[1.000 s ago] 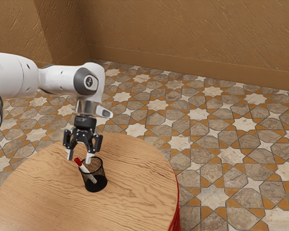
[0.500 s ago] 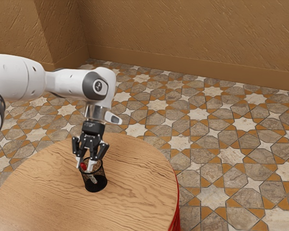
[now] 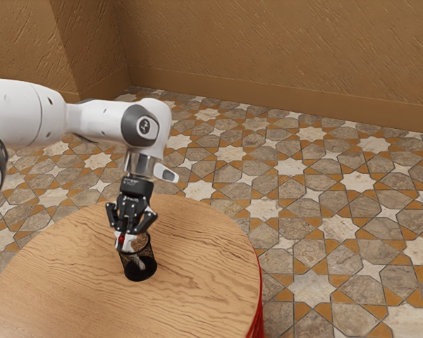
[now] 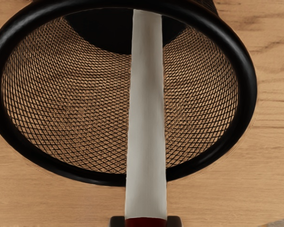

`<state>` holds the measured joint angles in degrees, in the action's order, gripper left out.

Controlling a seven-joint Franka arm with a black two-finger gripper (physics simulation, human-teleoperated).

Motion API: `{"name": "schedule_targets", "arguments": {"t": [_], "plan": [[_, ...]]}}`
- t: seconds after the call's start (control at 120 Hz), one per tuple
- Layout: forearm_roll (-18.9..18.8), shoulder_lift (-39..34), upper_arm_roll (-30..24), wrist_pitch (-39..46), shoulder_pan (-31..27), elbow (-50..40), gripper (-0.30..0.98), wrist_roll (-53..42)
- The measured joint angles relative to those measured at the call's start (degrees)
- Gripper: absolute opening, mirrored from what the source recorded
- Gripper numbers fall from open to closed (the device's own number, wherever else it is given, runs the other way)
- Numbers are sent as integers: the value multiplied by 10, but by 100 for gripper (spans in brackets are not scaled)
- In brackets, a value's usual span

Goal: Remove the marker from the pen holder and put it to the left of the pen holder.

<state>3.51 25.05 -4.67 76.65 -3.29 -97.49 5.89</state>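
The black two-finger gripper (image 3: 126, 243) is narrowed at the upper rim of the black mesh pen holder (image 3: 140, 269), its two dark fingertips (image 4: 117, 222) pressed to opposite sides of the marker's red cap, so that it holds the marker (image 4: 146, 118) by that end; the marker itself is not out yet, for its pale barrel leans across the rim and runs down inside the holder. In the wrist view only a dark red strip of the cap shows between the fingertips, the rest being cut off by the picture's edge, as is most of each finger; the barrel's far end is hidden by the rim, so I cannot tell whether it touches the dark base. In the exterior view the fingers cover much of the cap, leaving a small spot of red, and the barrel is hard to trace through the mesh; the holder stands upright on the round wooden table (image 3: 204, 267), whose near part is cut off, with a bit of its red side (image 3: 257, 325) in sight; the white arm (image 3: 102, 121) reaches in from the exterior view's left, its base out of the picture; behind lies the patterned tile floor (image 3: 303, 176).
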Motion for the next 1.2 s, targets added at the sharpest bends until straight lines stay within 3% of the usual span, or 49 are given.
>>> {"name": "schedule_targets", "arguments": {"t": [0.333, 0.55, 0.633, 0.783, 0.942, 1.2], "plan": [[-8, -149, 0, 3, -10, -22, -8, 2], [10, -79, 35, 57, -47, 51, -9, -3], [17, -84, 40, 112, -54, 19, -9, -12], [21, -143, 47, 271, -66, -130, -9, -42], [25, -183, 60, 422, -67, -231, -8, -72], [31, -196, 91, 527, -68, -304, -8, -103]]}}
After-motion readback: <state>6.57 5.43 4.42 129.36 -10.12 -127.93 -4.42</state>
